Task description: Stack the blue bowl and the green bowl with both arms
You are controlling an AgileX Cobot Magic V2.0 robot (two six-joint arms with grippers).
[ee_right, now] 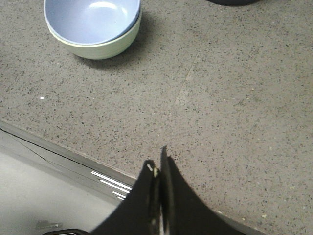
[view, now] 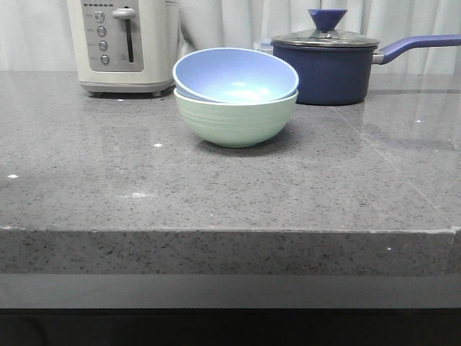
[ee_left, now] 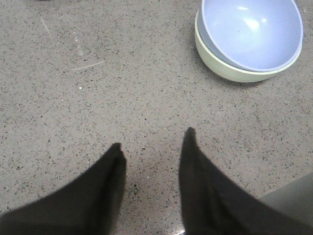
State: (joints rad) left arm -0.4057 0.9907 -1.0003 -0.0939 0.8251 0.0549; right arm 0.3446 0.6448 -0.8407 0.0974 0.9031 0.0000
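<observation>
The blue bowl (view: pixel 235 74) sits tilted inside the green bowl (view: pixel 235 124) near the middle back of the grey counter. The stack also shows in the left wrist view, blue bowl (ee_left: pixel 249 32) in green bowl (ee_left: pixel 215 61), and in the right wrist view, blue bowl (ee_right: pixel 90 18) in green bowl (ee_right: pixel 105 47). My left gripper (ee_left: pixel 154 139) is open and empty above bare counter, well short of the bowls. My right gripper (ee_right: pixel 160 156) is shut and empty over the counter's front edge, far from the bowls. Neither arm shows in the front view.
A cream toaster (view: pixel 124 45) stands at the back left. A dark navy lidded saucepan (view: pixel 333 65) stands behind the bowls at the right, its handle pointing right. The counter's front edge (view: pixel 230 232) runs across the front view.
</observation>
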